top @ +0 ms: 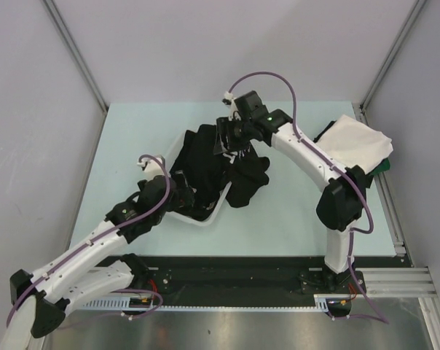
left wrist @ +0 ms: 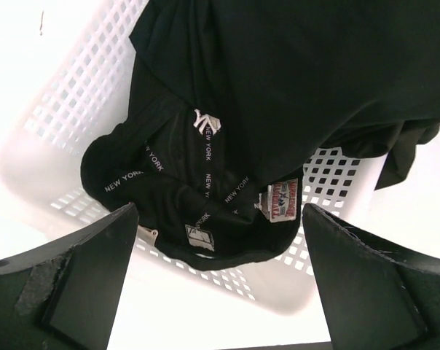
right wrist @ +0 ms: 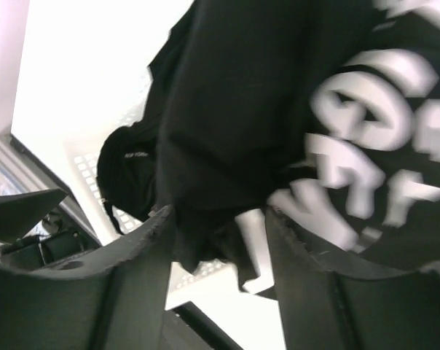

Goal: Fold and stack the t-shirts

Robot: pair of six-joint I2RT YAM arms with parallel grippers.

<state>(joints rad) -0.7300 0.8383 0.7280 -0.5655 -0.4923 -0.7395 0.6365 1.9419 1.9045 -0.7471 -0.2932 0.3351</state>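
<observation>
Shirts: black shirts (top: 205, 157) heaped in one basket (top: 204, 221), count unclear; I count one white shirt (top: 355, 138) on one green shirt (top: 384, 166), table's far right | right gripper (right wrist: 220, 219) part-open above the shirts (right wrist: 366, 131), grip unclear | left gripper (left wrist: 218, 240) spread wide, empty | one pale green table (top: 285, 219), grey walls (top: 205, 44)

Top view's bright and even, lit from above, only soft shadows near the basket (top: 205, 220). Left wrist: basket mesh glares out to white. Right wrist: the lettered shirt (right wrist: 366, 146) smears, heavily blurred.
</observation>
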